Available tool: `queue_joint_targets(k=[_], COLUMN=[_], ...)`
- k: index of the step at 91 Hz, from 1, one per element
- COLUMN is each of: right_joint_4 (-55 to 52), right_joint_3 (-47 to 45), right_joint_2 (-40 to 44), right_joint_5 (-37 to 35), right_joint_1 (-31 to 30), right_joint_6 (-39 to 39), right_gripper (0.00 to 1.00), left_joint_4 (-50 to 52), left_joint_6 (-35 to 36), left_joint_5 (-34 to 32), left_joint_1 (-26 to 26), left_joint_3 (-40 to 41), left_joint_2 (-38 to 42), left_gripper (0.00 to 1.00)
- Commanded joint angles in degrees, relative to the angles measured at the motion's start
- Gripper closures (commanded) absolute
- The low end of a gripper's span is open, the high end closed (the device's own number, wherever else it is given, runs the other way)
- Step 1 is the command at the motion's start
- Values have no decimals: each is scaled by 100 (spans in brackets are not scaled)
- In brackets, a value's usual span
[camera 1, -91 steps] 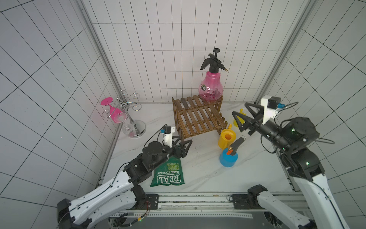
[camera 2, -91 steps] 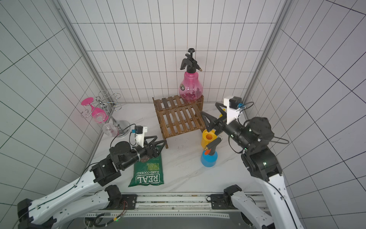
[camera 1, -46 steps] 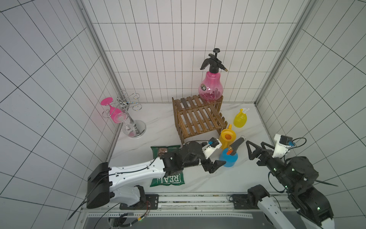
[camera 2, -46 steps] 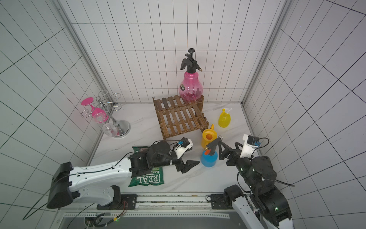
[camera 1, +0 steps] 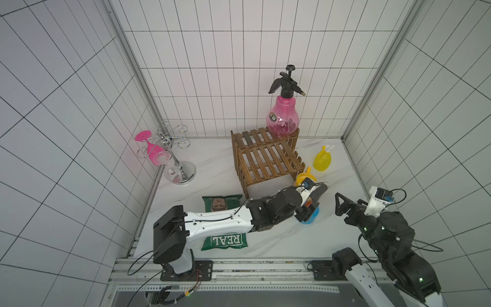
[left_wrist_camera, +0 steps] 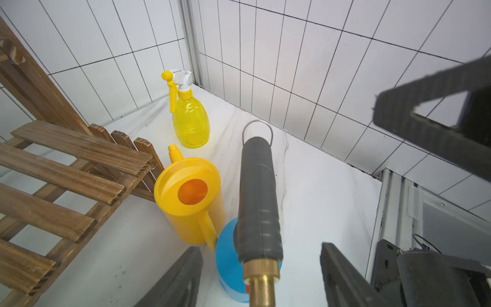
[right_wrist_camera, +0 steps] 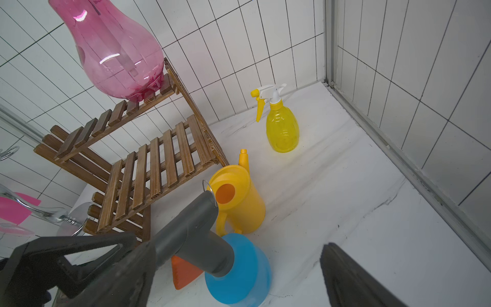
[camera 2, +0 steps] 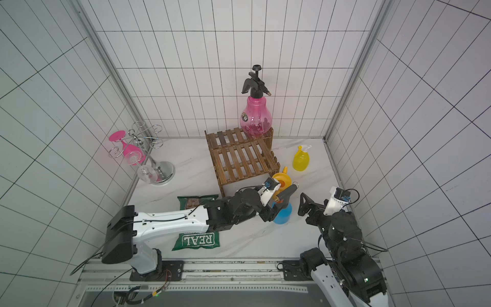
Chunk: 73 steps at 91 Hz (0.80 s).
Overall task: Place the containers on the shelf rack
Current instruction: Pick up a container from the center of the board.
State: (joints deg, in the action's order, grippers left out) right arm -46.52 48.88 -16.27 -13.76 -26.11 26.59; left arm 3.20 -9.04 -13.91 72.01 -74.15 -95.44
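Note:
The blue sprayer (camera 1: pixel 314 216) with its grey head (left_wrist_camera: pixel 257 191) stands on the table beside the yellow watering can (camera 1: pixel 303 179). My left gripper (left_wrist_camera: pixel 261 279) is open, a finger on each side of the sprayer's neck, touching neither side. A small yellow spray bottle (camera 1: pixel 322 159) stands further back by the right wall. The pink sprayer (camera 1: pixel 283 119) sits on the right end of the shelf rack's (camera 1: pixel 265 159) upper tier; the lower tier is bare. My right gripper (camera 1: pixel 342 206) hangs open just right of the blue sprayer, holding nothing.
A green crisp bag (camera 1: pixel 223 200) lies under my left arm. A chrome glass holder (camera 1: pixel 172 148) with a pink and a clear glass stands at the back left. The tiled right wall (right_wrist_camera: pixel 425 106) runs close past the yellow bottle.
My left arm has reached across from beside the crisp bag to the blue sprayer, its jaws narrowing. My right arm has dropped back from above the yellow bottle to the front right.

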Motion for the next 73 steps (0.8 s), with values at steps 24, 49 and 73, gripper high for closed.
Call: queue_joint_targets(k=[24,49,73], right_joint_4=[93,76,1], right_joint_3=[71,173,528], right_joint_2=[63,67,215], right_joint_5=[-81,-97,-20], right_joint_1=[23,19,18], right_joint_6=[-397,-607,-1056], right_gripper=[1,1,1], left_joint_4=[616,884,954], left_joint_6=[178,253,537], left_joint_5=[-243,179,862], left_joint_1=[-5,2,9], left_joint_3=[-1030,-1112,-427], left_joint_2=[-827,-680,306], left_gripper=[60,92,100])
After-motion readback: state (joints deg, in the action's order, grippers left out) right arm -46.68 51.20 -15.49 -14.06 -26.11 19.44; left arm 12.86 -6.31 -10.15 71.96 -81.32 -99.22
